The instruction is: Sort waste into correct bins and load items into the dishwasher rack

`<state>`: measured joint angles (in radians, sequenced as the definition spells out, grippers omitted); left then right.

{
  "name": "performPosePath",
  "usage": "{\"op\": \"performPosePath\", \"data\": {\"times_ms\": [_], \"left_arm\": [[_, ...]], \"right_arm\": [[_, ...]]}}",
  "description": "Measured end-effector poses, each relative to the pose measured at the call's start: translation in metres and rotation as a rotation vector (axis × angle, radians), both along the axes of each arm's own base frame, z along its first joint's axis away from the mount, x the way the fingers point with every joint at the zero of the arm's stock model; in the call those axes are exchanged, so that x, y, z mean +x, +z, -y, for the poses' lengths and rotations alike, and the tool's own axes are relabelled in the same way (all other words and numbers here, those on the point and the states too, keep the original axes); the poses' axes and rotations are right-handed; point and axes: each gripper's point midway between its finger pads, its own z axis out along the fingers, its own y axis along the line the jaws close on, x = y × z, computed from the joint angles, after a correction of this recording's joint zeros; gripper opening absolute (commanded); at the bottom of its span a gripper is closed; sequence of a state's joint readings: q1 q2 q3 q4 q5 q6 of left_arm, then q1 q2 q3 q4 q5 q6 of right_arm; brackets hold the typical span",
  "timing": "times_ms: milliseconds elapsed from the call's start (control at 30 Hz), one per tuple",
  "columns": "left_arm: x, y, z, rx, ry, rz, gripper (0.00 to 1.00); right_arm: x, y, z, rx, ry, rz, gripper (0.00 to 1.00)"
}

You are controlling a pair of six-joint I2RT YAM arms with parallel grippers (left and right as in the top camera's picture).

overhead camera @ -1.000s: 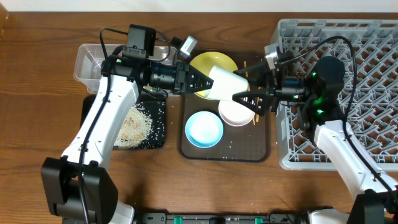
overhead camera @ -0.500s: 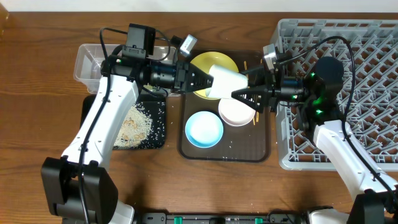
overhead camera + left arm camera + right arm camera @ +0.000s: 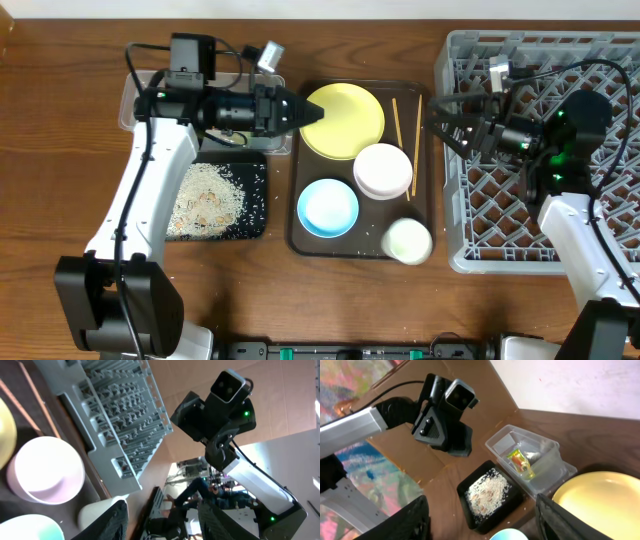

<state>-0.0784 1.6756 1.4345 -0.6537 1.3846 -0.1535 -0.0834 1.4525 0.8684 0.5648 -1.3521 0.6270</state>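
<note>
While both pincers hang spread and empty above the table, the near edge of bare wood lies open in front of one brown serving tray (image 3: 362, 247) and one glossy black tray (image 3: 256, 222). In the serving tray's near right corner sits the single small white cup (image 3: 408, 240), and bare tray floor flecked with a few grains separates it from the light blue bowl (image 3: 328, 207) to its left. Loose rice grains (image 3: 205, 195) heap in the black tray, just beside the serving tray's left edge. Farther back, the white bowl (image 3: 384, 170) touches the yellow plate (image 3: 345, 120), making two bowls and one plate. Two wooden chopsticks (image 3: 394, 120) lie lengthwise along the tray's right side, one hard against the white bowl. The left gripper (image 3: 312, 110) hovers at the plate's left rim, while the right gripper (image 3: 437, 118) hangs over the seam between the tray and the grey dishwasher rack (image 3: 540, 60), whose wall runs just beside the tray. Farthest left, largely beneath the left arm, the clear plastic tub (image 3: 135, 100) holds the green-and-orange wrapper (image 3: 519, 462) and a white scrap (image 3: 535, 454).
</note>
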Motion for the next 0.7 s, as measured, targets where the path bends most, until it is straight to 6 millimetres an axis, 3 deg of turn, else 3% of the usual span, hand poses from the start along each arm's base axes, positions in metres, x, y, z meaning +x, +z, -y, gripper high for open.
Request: {"op": "performPosePath", "data": {"times_ms": [167, 333, 533, 700], "left_arm": [[-0.001, -0.006, 0.007, 0.035, -0.001, 0.003, 0.48], [-0.009, -0.026, 0.035, 0.159, -0.018, 0.015, 0.49], [-0.038, -0.067, 0.069, 0.402, -0.075, 0.036, 0.50], [-0.067, -0.099, 0.079, 0.625, -0.144, 0.076, 0.53]], "right_arm": [[0.000, -0.001, 0.000, 0.004, 0.001, -0.018, 0.76], [0.004, -0.010, 0.002, 0.007, -0.029, -0.090, 0.85], [0.019, -0.048, 0.020, -0.027, -0.173, -0.279, 0.95], [0.023, -0.085, 0.039, -0.133, -0.334, -0.396, 0.99]]}}
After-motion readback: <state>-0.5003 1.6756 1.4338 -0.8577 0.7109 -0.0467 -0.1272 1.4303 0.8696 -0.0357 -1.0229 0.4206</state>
